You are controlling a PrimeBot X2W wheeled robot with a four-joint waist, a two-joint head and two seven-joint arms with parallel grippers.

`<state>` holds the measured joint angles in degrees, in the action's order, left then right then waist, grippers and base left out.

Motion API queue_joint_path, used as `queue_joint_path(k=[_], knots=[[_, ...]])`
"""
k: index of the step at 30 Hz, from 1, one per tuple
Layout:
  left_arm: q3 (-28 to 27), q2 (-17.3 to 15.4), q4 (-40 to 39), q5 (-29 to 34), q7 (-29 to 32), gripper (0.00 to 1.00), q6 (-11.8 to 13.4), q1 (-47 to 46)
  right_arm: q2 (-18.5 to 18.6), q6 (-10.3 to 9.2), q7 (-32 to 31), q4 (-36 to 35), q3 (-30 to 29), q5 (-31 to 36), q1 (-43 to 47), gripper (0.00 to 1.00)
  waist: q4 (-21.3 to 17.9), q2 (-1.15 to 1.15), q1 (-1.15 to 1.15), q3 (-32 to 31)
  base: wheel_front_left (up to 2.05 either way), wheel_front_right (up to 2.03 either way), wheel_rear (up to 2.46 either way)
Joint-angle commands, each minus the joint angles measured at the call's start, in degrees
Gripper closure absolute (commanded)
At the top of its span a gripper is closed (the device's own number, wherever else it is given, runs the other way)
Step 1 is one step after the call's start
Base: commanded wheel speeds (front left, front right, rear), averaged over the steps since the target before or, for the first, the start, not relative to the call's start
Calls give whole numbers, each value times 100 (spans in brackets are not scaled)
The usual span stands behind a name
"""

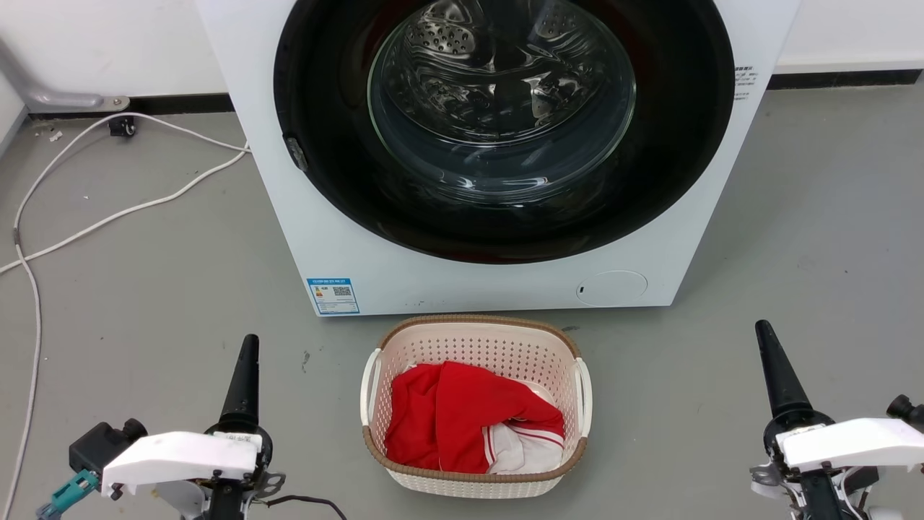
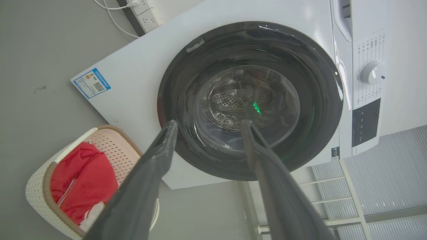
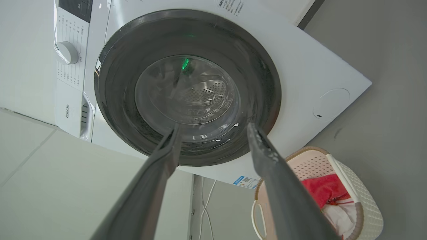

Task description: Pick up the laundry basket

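1. One laundry basket [image 1: 484, 350] stands upright on the grey floor [image 1: 180, 310], just in front of the one white washing machine [image 1: 346, 238] and below its round door [image 1: 502, 108].
2. The basket has two white handles, one on its left side [image 1: 369, 386] and one on its right [image 1: 583, 386], and a brown rim.
3. Inside it lie two pieces of laundry: a red garment [image 1: 447, 419] and a white cloth with red stripes [image 1: 523, 448] tucked against it.
4. There are two grippers, each with two dark fingers. The left gripper [image 2: 209, 125] has its fingers spread apart and holds nothing.
5. The right gripper [image 3: 214, 126] is likewise parted and empty.
6. In the head view the basket sits between the two grippers, well apart from both.
7. One blue label [image 1: 332, 296] is on the machine's lower left corner.
8. At least two strands of white cable [image 1: 108, 217] trail over the floor to the machine's left.
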<state>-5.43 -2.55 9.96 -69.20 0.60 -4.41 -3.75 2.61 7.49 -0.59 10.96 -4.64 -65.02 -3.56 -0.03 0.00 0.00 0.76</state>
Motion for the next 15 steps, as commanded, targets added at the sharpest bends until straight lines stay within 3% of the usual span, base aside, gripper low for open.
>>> queue_joint_path(k=[1,15], knots=[[34,-23,-162,276,-70,0,48,-80,14,0,66,-153,26,308,-91,0,1,0,0,5,0,0,0],[162,-27,-431,1652,-376,0,133,17,18,0,374,-321,142,1807,-11,0,6,0,0,32,0,0,0]])
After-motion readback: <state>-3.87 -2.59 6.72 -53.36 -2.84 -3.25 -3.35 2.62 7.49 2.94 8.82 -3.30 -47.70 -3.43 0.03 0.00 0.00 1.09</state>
